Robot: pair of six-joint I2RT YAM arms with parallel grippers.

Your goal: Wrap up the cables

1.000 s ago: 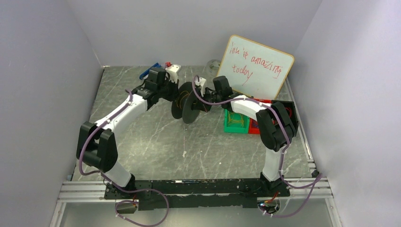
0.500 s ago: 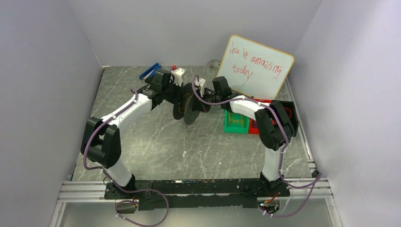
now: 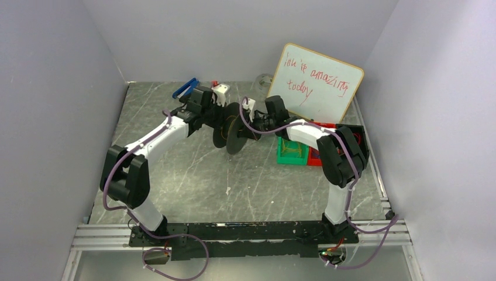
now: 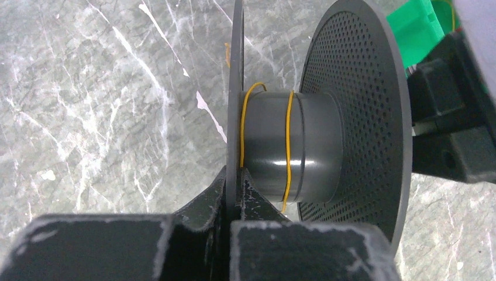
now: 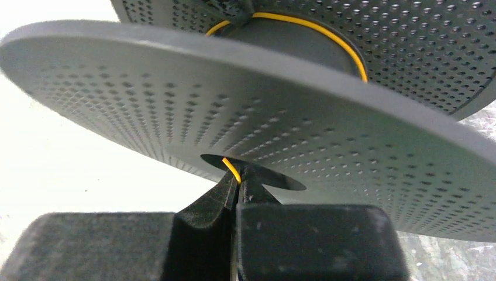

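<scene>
Winding has barely begun, we judge: two turns of cable (image 4: 289,134) sit on the spool (image 4: 313,146). Our left gripper (image 4: 234,175) pinches its rim; our right gripper (image 5: 237,182) clamps the cable's end.

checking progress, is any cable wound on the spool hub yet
Yes, two yellow turns of cable circle the hub.

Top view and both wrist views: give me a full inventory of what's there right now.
spool: one, black, mid-table between the grippers
cable: one, yellow, few turns round spool core
whiteboard: one, white, red writing, far right
green bin: one, green, right of spool
red bin: one, red, beside green bin
blue tool: one, blue, far left
table: one, grey marble
left gripper: one, black, jaws shut on spool flange
right gripper: one, black, jaws shut on cable at hub hole
</scene>
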